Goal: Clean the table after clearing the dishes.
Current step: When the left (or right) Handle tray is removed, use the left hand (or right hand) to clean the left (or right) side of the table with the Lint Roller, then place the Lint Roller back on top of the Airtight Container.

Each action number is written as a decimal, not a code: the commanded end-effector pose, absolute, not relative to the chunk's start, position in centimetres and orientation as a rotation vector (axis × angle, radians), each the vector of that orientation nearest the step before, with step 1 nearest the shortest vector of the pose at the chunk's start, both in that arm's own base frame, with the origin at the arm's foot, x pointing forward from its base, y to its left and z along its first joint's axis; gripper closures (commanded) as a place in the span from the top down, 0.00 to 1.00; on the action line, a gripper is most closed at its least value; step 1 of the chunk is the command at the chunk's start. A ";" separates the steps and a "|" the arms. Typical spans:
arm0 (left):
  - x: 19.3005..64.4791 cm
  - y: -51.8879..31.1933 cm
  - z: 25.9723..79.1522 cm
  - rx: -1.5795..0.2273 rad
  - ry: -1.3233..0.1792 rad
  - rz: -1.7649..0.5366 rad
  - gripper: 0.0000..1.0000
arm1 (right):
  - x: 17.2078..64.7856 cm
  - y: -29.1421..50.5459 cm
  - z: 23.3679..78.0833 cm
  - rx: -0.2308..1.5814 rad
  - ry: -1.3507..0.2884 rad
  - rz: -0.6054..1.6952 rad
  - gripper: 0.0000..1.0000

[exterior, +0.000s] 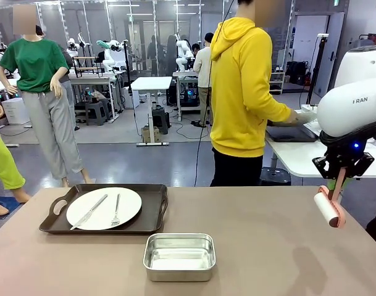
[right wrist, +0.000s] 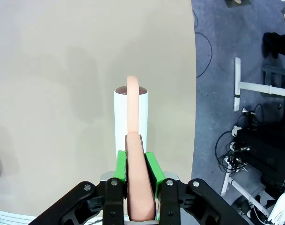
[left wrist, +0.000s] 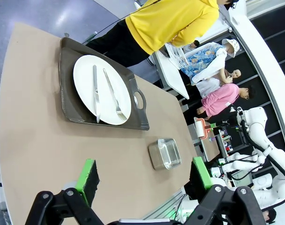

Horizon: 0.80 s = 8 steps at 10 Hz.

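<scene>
On the taupe-brown table (exterior: 268, 246), at the left, a dark brown handled tray (exterior: 157, 209) carries a round white plate (exterior: 129, 203) with a silver knife (exterior: 89, 211) and fork (exterior: 116, 211) on it. My right gripper (exterior: 342, 168) hangs over the table's right end, shut on the pink handle of a lint roller (exterior: 328, 208) whose white roll hangs well above the tabletop. From the right wrist, the roller (right wrist: 130, 117) points away between the shut green pads of the gripper (right wrist: 135, 168). My left gripper (left wrist: 144, 176) is open and empty, high above the table, with the tray (left wrist: 67, 79) and plate (left wrist: 102, 89) beyond it.
A small rectangular steel pan (exterior: 179, 256) stands near the table's front middle. A person in a yellow hoodie (exterior: 240, 92) stands at the far side, turned toward a white side table (exterior: 299, 157) with hands at another dark tray (exterior: 291, 133).
</scene>
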<state>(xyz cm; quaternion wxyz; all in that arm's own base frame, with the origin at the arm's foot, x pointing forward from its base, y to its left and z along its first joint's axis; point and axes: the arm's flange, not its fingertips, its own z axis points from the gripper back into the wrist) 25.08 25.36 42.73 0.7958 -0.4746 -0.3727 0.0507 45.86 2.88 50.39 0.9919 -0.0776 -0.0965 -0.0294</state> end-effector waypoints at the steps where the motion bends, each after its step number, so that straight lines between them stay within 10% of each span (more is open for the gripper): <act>1: 25.0 25.5 42.8 -1.028 -0.807 0.097 1.00 | 45.9 2.8 50.6 -0.155 -0.201 -0.060 0.22; 8: 25.0 25.5 42.8 -1.028 -0.807 0.097 1.00 | 45.9 2.8 50.6 -0.155 -0.201 -0.060 0.22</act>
